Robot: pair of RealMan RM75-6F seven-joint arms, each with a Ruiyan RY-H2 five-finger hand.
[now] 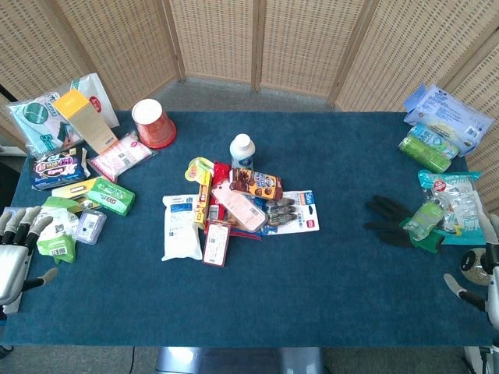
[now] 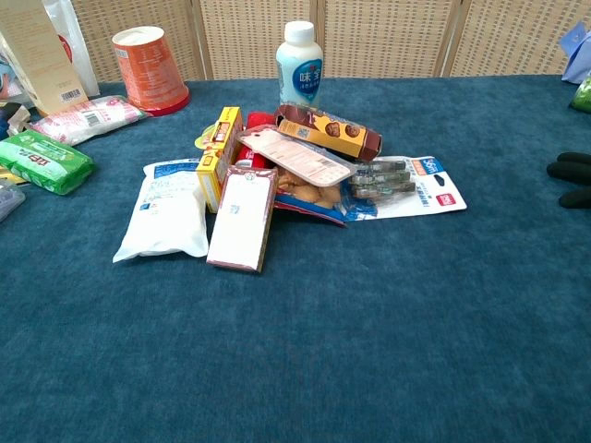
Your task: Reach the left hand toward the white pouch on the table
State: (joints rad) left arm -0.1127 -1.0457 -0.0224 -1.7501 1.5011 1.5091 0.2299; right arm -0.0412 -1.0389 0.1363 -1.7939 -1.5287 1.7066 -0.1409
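Observation:
The white pouch (image 1: pixel 179 227) (image 2: pixel 166 210) lies flat on the blue table, at the left edge of a pile of snack packs, touching a dark red-rimmed packet (image 1: pixel 216 244) (image 2: pixel 242 217) on its right. My left hand (image 1: pixel 17 249) hovers at the table's left edge, well left of the pouch. Its fingers are spread and it holds nothing. My right hand (image 1: pixel 477 290) shows only partly at the bottom right corner, thumb out, nothing in it. Neither hand appears in the chest view.
Green packs (image 1: pixel 56 245) and a small clear case (image 1: pixel 90 226) lie between my left hand and the pouch. An orange cup (image 1: pixel 153 123) (image 2: pixel 148 69) stands at the back, a white bottle (image 1: pixel 242 150) (image 2: pixel 300 65) behind the pile. Black gloves (image 1: pixel 390 220) lie at the right.

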